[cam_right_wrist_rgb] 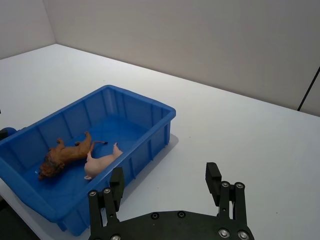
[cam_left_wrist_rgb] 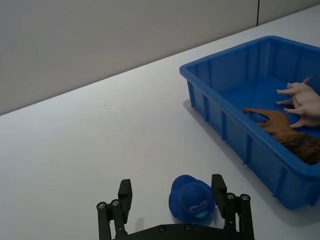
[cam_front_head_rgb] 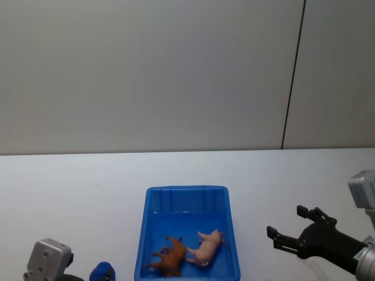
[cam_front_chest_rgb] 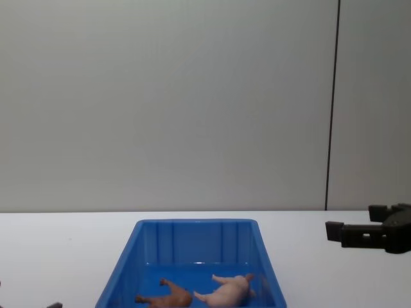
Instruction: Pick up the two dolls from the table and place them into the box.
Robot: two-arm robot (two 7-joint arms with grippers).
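Head view tells me why both arms hold nothing: the pig (cam_front_head_rgb: 206,247) and brown doll (cam_front_head_rgb: 169,257) lie side by side in the box (cam_front_head_rgb: 185,192), so my right gripper (cam_front_head_rgb: 291,226) and left gripper (cam_left_wrist_rgb: 172,202) are spread and empty over the table (cam_front_head_rgb: 70,187).

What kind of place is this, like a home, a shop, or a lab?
Most likely a lab or robot test room, not a home. The white table is plain, with a bare grey wall panel behind it, and it holds little beyond a blue box with two toy dolls inside.
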